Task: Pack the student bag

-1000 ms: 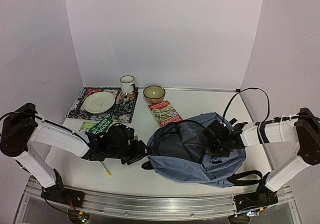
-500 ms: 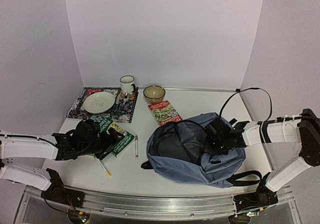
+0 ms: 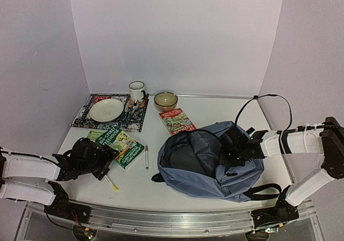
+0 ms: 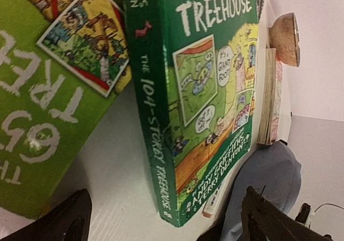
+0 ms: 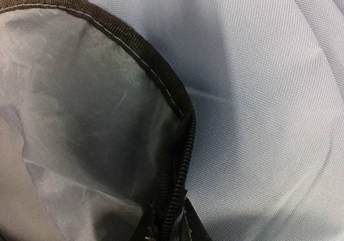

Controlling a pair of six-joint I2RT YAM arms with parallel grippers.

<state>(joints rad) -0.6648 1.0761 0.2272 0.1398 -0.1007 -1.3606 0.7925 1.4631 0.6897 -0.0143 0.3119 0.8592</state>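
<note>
The student bag [image 3: 215,168] lies grey-blue at the centre right of the table, with its main opening gaping toward the left. My right gripper [image 3: 230,148] rests on its upper rim. In the right wrist view the right gripper [image 5: 183,231] is shut on the bag's black zipper edge [image 5: 180,160], with pale lining [image 5: 80,123] to the left of the zipper. My left gripper [image 3: 102,163] stands open low over the table at the near left. In the left wrist view its dark fingertips [image 4: 70,222] flank the corner of a green Treehouse book [image 4: 209,90], with nothing held.
A second green book [image 3: 97,136] lies under the first [image 3: 122,144]. A white pen [image 3: 146,158] and a yellow marker [image 3: 112,183] lie on the table near the books. At the back are a red book [image 3: 177,120], a bowl [image 3: 165,100], a mug [image 3: 136,90] and a plate [image 3: 106,110] on a patterned mat [image 3: 86,115].
My left arm has pulled back from the bag toward the near left and its gripper has opened. The green book and white pen now lie on the table. The right arm has held still.
</note>
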